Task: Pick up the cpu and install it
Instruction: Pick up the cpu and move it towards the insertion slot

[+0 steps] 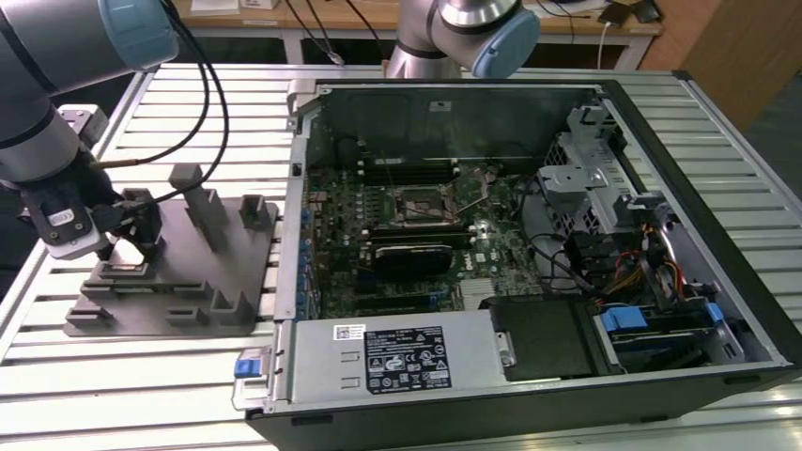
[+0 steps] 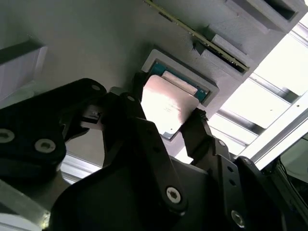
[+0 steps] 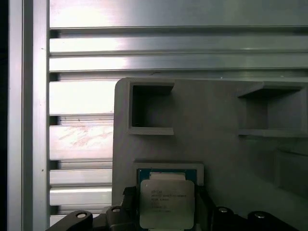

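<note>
Exterior view's left: jaws low on the fixture [image 1: 188, 315], which sits on the bench [image 1: 150, 385]. They straddle the cpu [image 3: 167, 202] in its recess, one at each opposite edge; cannot tell whether they clamp it. Cpu square, flat. Posts nearby; open room above. Socket [image 1: 420, 205] well apart rightward, past the case wall [image 1: 289, 225].
</note>
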